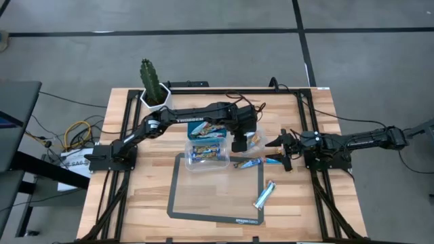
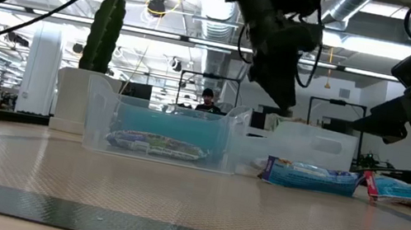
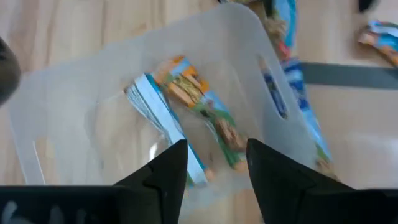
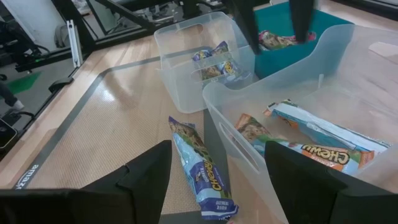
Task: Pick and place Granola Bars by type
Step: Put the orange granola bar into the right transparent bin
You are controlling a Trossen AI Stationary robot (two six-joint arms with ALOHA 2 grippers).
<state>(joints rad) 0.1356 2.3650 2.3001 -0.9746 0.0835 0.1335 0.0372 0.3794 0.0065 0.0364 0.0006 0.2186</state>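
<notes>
- Left pincer (image 1: 241, 144) hangs over the clear tub (image 1: 256, 139) near the middle of the tabletop (image 1: 135, 196), fingers parted with nothing between them. By my read, it's placed there because this tub takes the orange-and-green bars.
- Its wrist view looks straight down: an orange-green bar (image 3: 202, 109) and a silver-light blue bar (image 3: 163, 121) lie on that tub's floor.
- Right pincer (image 1: 285, 150) sits at about three o'clock of the tubs, low, wide open and empty, pointed at a blue bar (image 4: 202, 168) lying on the grey mat (image 1: 203, 196) just outside the tub wall. That looks like the next pick.
- Another clear tub (image 1: 205, 157) at nine o'clock of the left pincer holds blue bars (image 1: 205, 153), sorted by type, I'd judge.
- Beyond it, a teal tray (image 1: 207, 131) holds more bars.
- One silver-light blue bar (image 1: 264, 194) lies alone on the mat towards five o'clock, well apart from both arms.
- A potted cactus (image 1: 150, 78) stands at eleven o'clock, clear of the work.
</notes>
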